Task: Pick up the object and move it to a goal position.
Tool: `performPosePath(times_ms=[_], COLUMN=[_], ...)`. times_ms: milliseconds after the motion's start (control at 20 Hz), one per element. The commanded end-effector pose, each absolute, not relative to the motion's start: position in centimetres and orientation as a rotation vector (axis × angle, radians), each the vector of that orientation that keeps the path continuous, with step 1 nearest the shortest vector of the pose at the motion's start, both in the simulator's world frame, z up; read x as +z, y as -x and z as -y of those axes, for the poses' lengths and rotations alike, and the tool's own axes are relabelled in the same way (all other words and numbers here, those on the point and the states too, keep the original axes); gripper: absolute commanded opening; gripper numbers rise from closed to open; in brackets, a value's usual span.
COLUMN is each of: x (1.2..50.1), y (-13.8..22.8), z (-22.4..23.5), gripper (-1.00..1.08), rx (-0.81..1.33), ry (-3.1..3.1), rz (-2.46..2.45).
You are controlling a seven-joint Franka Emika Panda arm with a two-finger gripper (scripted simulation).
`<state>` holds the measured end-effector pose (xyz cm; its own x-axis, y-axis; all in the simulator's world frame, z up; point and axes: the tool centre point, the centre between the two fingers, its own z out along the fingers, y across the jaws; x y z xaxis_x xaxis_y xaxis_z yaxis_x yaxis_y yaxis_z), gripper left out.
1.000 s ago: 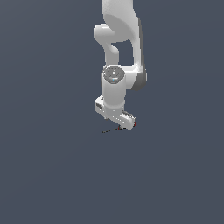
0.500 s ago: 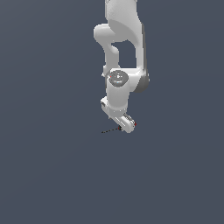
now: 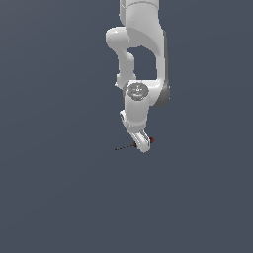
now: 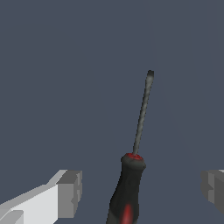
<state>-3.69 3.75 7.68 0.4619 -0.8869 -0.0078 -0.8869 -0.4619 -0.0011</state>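
Observation:
The object is a tiny screwdriver (image 4: 131,183) with a red-and-black handle and a thin dark shaft, lying on the dark grey floor. In the wrist view its handle sits between my two grey fingertips (image 4: 70,192), which stand wide apart and do not touch it. In the exterior view the screwdriver (image 3: 124,147) shows as a thin dark line reaching toward the exterior view's left, with a red end beside the white hand. My gripper (image 3: 143,144) hangs low over the handle, open, and hides most of it.
The white arm (image 3: 141,49) comes down from the top of the exterior view. Around the screwdriver there is only plain dark grey floor (image 3: 59,197).
The hand has turned about its wrist and sunk a little lower over the screwdriver's handle. The screwdriver itself has not moved.

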Motion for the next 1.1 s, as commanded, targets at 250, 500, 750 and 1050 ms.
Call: performPosePath(times_ms=[250,500,750,1050], x=[6.8,6.6,6.5,5.3], y=[4.2,4.4,4.4,4.4], z=[-4.3,-4.5,-4.5,-4.5], gripper=[1.0,1.0,1.0,1.0], rx=[0.003,0.001,0.001,0.001], ry=[2.575,2.537,2.532,2.531], rz=[-1.797,-1.852,-1.86,-1.862])
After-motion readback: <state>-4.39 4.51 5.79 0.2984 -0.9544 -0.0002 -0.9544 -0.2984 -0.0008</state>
